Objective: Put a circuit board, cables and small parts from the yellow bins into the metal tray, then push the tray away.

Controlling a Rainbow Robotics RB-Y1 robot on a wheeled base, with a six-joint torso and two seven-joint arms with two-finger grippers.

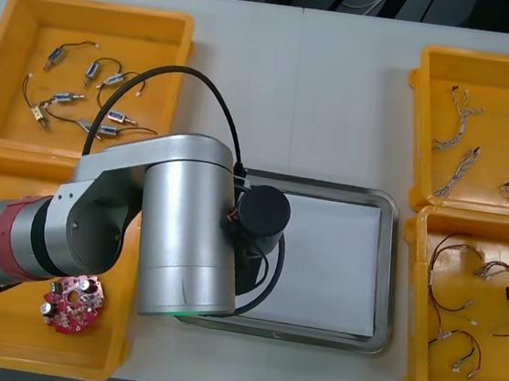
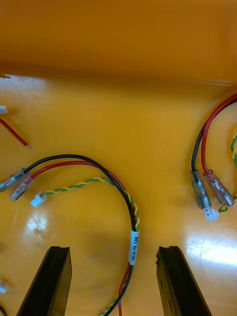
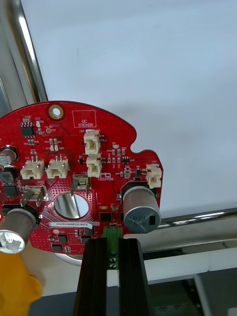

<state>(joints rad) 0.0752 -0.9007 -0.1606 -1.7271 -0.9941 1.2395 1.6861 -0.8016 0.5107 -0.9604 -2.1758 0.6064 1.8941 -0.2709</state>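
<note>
Two round red circuit boards counted. Held circuit board: pinched by the left gripper at the green connector on its edge, fingers narrow and closed on that block. It sits over the metal tray, white liner behind it, tray rim close by; cannot tell whether it touches the liner. Second circuit board lies in the near-left yellow bin.

Handling, judged: the board is stiff and light but fragile on its face, where capacitors, white sockets and bent tabs stand proud. The edge connector is the sound place to hold. Set down flat, not dropped.

Right gripper is low in the near-right yellow bin, fingers wide apart, straddling a black, red and yellow cable by its white label. The cable is limp and light, likely to trail and snag its neighbours; best taken at the bundled stretch near the label.

Counts:
- Yellow bins: four.
- Tray: one.
- Small metal parts in the far-left bin: about seven, wires overlapping.
- Twisted cables in the far-right bin: four visible.
- Cables in the near-right bin: roughly five, tangled, not exact.
</note>
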